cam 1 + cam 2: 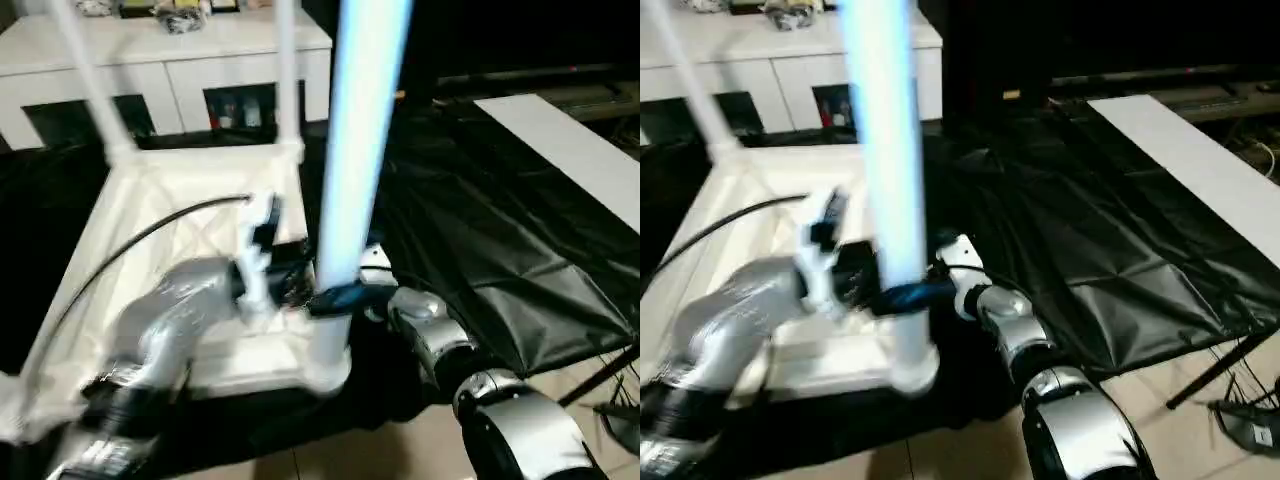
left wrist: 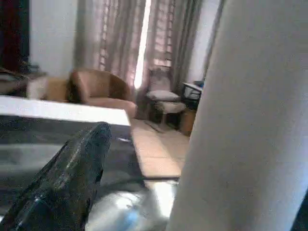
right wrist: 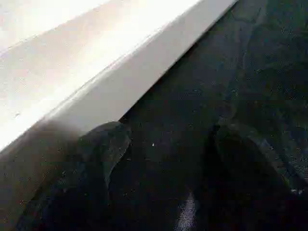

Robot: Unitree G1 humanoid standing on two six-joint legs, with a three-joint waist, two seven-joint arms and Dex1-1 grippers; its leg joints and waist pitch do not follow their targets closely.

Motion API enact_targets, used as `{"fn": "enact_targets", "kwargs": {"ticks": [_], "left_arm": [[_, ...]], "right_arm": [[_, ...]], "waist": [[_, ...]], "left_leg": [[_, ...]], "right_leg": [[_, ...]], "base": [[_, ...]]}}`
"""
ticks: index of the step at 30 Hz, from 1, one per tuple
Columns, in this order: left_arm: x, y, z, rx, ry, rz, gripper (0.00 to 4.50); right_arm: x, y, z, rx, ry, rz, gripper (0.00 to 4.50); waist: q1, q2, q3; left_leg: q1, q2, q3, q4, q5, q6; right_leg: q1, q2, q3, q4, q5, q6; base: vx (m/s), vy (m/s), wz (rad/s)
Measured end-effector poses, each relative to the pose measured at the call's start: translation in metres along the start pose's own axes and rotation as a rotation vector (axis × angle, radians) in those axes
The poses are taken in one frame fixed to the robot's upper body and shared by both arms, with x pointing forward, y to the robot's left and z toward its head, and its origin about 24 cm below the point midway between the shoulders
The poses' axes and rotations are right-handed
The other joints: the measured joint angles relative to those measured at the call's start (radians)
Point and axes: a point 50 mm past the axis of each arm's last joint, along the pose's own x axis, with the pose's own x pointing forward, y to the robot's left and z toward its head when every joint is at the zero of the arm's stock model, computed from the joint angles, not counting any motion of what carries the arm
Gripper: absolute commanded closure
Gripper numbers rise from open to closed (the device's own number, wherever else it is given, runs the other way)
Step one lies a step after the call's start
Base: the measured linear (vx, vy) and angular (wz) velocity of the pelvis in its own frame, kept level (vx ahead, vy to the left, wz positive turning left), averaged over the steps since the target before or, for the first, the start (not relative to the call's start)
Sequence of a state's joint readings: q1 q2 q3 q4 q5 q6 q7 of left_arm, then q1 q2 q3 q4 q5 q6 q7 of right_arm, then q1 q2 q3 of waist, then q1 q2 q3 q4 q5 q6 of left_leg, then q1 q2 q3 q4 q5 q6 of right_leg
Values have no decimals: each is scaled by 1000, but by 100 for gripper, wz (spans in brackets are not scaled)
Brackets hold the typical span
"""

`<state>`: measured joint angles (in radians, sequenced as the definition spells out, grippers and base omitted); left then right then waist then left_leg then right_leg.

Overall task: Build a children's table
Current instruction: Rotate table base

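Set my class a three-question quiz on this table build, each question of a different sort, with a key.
1. How many legs stand upright in view?
2. True or false: the tabletop lies underside up.
3. What lies under the tabletop? A) black cloth B) green carpet C) bare wood

Key: 1. Three. 2. True. 3. A.

white cabinet (image 1: 200, 50) | black sheet (image 1: 480, 250) | flat white board (image 1: 570, 145)
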<state>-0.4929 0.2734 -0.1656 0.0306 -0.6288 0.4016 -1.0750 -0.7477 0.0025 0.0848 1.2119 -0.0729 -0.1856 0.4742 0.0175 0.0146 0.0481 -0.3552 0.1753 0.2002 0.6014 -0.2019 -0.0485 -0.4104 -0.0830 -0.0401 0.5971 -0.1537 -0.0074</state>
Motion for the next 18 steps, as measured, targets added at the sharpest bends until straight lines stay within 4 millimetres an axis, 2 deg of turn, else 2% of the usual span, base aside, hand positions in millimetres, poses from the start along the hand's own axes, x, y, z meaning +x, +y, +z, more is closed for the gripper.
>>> {"fn": "enact_targets", "kwargs": {"ticks": [4, 8, 10, 13, 18], "left_arm": [[6, 28, 3, 114, 42, 163, 4], [1, 49, -1, 203, 110, 313, 4], [-11, 60, -5, 241, 175, 423, 4], [-18, 68, -15, 257, 212, 511, 4], [-16, 70, -16, 270, 195, 552, 4]], "right_arm": [[-1, -6, 1, -1, -5, -68, 91], [-9, -23, 0, 20, -13, -152, 91], [-14, -32, 1, 39, -28, -185, 91], [-23, -47, 4, 69, -68, -239, 91], [-39, -70, 18, 55, -150, -287, 91]], "waist": [[-13, 1, 1], [-15, 4, 2], [-17, 6, 3], [-11, 6, 3], [-2, 7, 3]], "left_leg": [[3, 0, -2, 0, 0, 0], [4, 0, -5, -1, 0, 0], [4, 0, -5, -2, 0, 0], [-3, 0, -6, -1, 0, 0], [-9, 0, -4, -1, 0, 0]], "right_leg": [[1, 0, -2, -1, 1, -1], [0, 0, -5, -1, 1, -1], [-1, 0, -5, -1, 1, -2], [-7, 0, -6, -1, 4, -5], [-11, -1, -7, -3, 7, -9]], "base": [[0, 0, 0], [0, 0, 0], [0, 0, 0], [0, 0, 0], [0, 0, 0]]}}
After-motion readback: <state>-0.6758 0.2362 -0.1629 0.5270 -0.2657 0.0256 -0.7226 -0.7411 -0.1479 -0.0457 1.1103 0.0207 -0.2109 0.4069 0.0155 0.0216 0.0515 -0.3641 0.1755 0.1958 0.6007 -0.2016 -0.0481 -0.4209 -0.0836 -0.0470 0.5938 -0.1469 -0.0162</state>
